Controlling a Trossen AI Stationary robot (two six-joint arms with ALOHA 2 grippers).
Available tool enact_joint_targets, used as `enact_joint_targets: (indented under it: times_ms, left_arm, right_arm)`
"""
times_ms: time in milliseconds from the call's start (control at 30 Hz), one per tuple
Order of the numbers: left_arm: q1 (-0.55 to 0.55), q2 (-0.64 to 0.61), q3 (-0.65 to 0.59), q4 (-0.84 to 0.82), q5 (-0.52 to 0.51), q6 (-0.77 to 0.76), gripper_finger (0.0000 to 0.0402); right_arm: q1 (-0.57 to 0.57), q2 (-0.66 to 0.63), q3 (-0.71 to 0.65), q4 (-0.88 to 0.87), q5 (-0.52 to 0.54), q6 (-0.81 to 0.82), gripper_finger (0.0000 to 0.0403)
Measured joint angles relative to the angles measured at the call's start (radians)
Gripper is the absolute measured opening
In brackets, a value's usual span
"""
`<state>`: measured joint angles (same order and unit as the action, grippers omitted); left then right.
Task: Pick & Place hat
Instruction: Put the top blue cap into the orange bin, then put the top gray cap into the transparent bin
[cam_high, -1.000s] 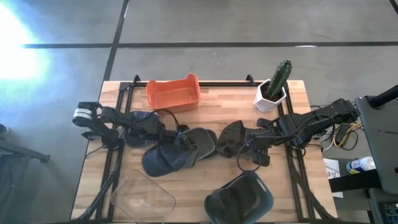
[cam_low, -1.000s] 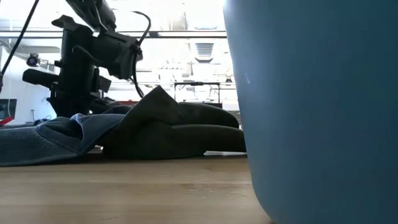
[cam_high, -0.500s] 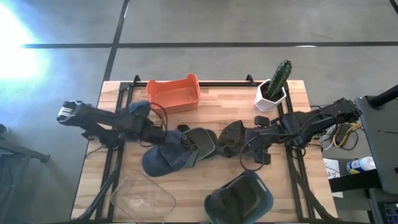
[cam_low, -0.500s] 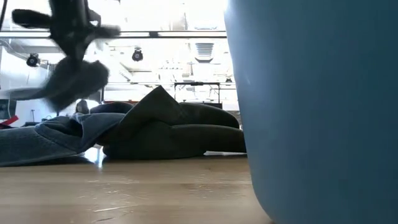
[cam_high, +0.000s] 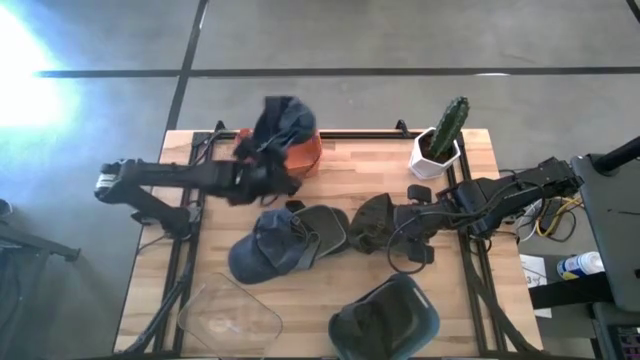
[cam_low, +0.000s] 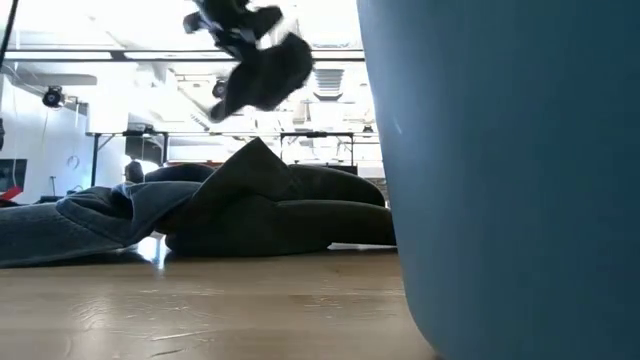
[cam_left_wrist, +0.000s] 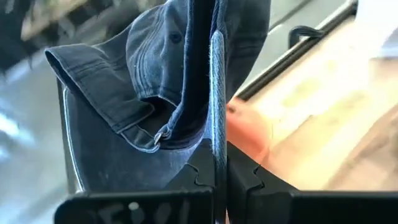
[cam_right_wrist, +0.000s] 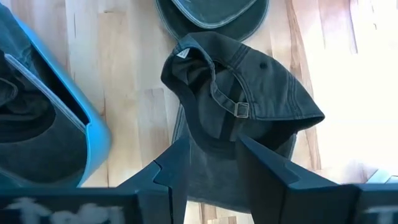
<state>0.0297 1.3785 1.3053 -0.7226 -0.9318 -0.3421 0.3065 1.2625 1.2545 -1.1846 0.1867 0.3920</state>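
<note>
**A:** Where did things stand around the orange bin (cam_high: 300, 160)?

**B:** The table (cam_high: 340, 200) carried the bin at its far edge. The left gripper (cam_high: 262, 172) was pinched tight on a blue denim hat (cam_high: 278, 120), carried in the air right over the bin. In the left wrist view the fingers (cam_left_wrist: 239, 180) were clamped on a fold of that cloth (cam_left_wrist: 155, 93).

**A:** And the right arm?

**B:** The right gripper (cam_high: 408, 218) hovered well above the table, well to the bin's right, its fingers slightly open above a dark green hat (cam_right_wrist: 249, 118) lying on the wood. Nothing was gripped yet.

**A:** How should the drop go?

**B:** I'd judge the hat hung partly past the bin's far rim, so the gripper ought to centre over the opening and come lower before letting go; floppy cloth can catch on a wall and slide off the table's back edge.

**A:** Room to move?

**B:** Plenty above the bin. Nearer than the bin lay another denim hat (cam_high: 262, 255) and a green one (cam_high: 325, 230), so retreat high.
</note>
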Motion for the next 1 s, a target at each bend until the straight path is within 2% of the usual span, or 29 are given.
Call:
enact_joint_targets:
  times_ms: [67,133,300,367,467,533,633,800,900,1000]
  left_arm:
    - [0.086,0.023,0.011,0.061,0.037,0.140,0.0006]
    - [0.189,0.046,0.020,0.052,0.092,0.191,0.0006]
    - [0.392,0.108,0.016,-0.044,0.399,0.219,0.0006]
    - [0.408,0.141,0.016,-0.075,0.474,0.280,0.0006]
    - [0.402,0.192,0.016,-0.090,0.534,0.425,0.0006]
    - [0.403,0.229,0.016,-0.096,0.564,0.469,0.0008]
    - [0.404,0.275,0.016,-0.138,0.577,0.455,0.0023]
    - [0.396,0.286,0.015,-0.194,0.666,0.365,0.0056]
    - [0.389,0.253,0.015,-0.211,0.663,0.340,0.0087]
    - [0.375,0.188,0.015,-0.224,0.609,0.303,0.0123]
  right_arm:
    - [0.000,0.000,0.000,0.004,0.000,0.005,0.0116]
    - [0.000,0.000,0.000,0.009,0.000,0.023,0.0113]
    - [0.001,0.000,0.000,0.017,0.027,0.085,0.0103]
    - [0.001,0.000,0.000,0.017,0.037,0.112,0.0100]
    - [0.001,0.000,0.000,0.017,0.048,0.128,0.0095]
    - [0.001,0.000,0.000,0.018,0.048,0.128,0.0091]
    - [0.001,0.000,0.000,0.018,0.049,0.132,0.0087]
    - [0.001,0.000,0.000,0.018,0.049,0.132,0.0088]
    - [0.000,0.000,0.000,0.021,0.050,0.131,0.0093]
    - [0.000,0.000,0.000,0.021,0.050,0.125,0.0100]
